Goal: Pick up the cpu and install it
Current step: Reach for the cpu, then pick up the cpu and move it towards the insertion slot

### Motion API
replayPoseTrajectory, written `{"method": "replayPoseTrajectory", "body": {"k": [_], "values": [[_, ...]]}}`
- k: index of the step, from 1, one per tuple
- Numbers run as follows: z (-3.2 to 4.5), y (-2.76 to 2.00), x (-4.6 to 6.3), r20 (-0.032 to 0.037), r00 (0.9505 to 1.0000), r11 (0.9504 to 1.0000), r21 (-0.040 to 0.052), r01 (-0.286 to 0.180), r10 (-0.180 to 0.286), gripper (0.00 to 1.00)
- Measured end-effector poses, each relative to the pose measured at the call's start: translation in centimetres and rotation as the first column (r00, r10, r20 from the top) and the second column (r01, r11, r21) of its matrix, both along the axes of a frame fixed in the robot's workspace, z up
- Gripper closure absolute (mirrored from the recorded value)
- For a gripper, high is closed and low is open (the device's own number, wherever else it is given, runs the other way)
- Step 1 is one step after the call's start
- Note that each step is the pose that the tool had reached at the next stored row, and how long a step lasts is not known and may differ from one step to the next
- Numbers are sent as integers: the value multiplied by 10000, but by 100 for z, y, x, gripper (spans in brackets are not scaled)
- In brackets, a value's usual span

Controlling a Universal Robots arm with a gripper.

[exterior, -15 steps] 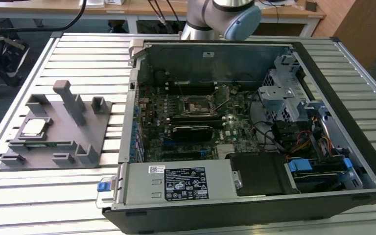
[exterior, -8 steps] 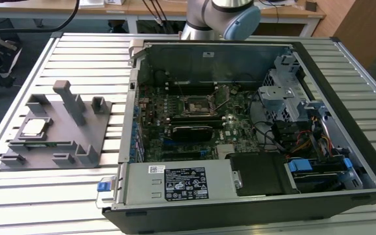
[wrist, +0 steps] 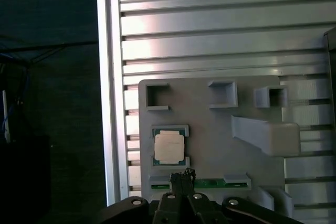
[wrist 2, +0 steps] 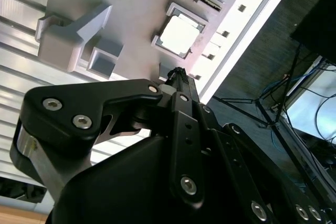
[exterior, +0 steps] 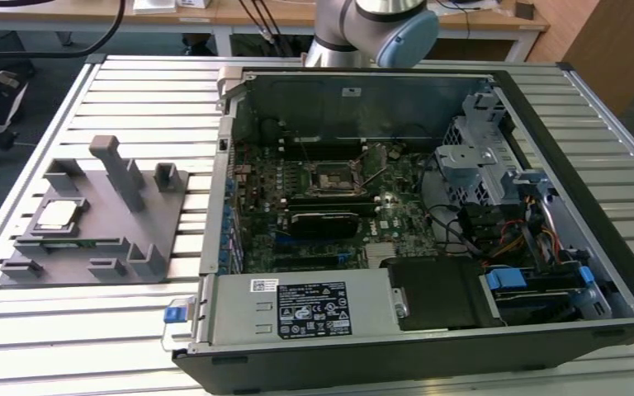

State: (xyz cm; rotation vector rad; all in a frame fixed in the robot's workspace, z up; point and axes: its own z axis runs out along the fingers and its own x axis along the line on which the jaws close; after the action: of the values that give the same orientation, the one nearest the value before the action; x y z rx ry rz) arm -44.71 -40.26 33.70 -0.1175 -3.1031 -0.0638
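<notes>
first wrist view: the gripper [wrist: 181, 173] hangs over the grey fixture [wrist: 210, 140], its jaws pressed together and empty. just past the tips, the cpu [wrist: 168, 147] lies flat in a square recess of that fixture, which sits on the slatted table [wrist: 210, 35].

The exterior view cuts off the arm [exterior: 375, 31] at twelve o'clock, and in the first wrist view the gripper [wrist: 181, 174] hides part of the fixture [wrist: 210, 137].
</notes>
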Motion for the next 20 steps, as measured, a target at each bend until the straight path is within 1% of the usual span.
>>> {"method": "replayPoseTrajectory", "body": {"k": [9, 16, 20], "values": [[-19, 0, -39, -1, 10000, 10000, -1, 1, -1, 89], [-41, 0, -42, -3, 10000, 10000, 1, 0, 0, 89], [-62, -1, -42, 26, 10000, 10000, 1, 0, 0, 89]]}}
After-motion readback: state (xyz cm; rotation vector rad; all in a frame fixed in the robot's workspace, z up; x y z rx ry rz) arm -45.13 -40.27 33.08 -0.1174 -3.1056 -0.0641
